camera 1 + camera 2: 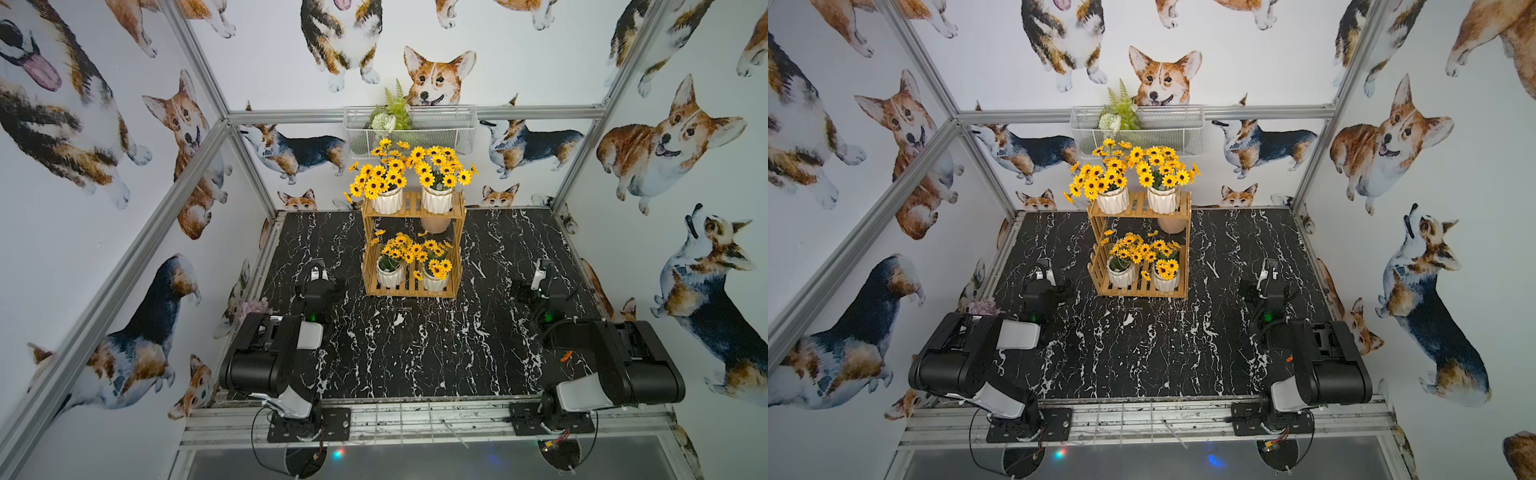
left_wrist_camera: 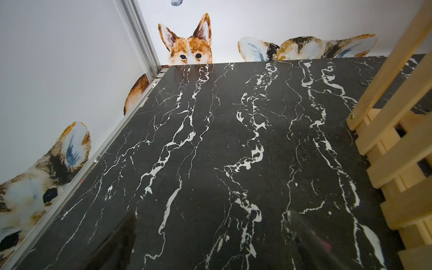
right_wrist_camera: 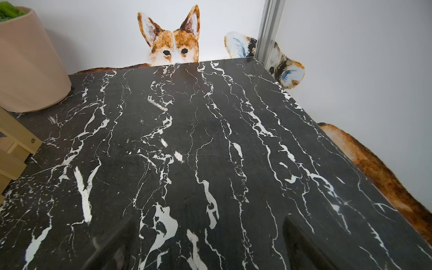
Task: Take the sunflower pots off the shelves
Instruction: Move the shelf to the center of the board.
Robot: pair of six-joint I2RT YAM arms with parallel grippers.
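The shelves (image 1: 413,215) (image 1: 1140,215) stand at the middle back of the black marble table. Two sunflower pots (image 1: 387,200) (image 1: 437,200) sit on the upper tier and two more (image 1: 390,272) (image 1: 434,280) on the lower tier. My left gripper (image 1: 316,270) (image 2: 211,219) hovers low over the table to the left of the rack, open and empty, with the rack's slats (image 2: 397,149) at the edge of its wrist view. My right gripper (image 1: 542,270) (image 3: 207,222) is to the right of the rack, also open and empty.
A beige bowl of green foliage (image 3: 30,65) (image 1: 436,224) stands on the table behind the rack. A white wire basket (image 1: 409,131) holding a fern hangs on the back wall above. A pale purple flower (image 1: 253,309) lies at the table's left edge. Walls close in on three sides.
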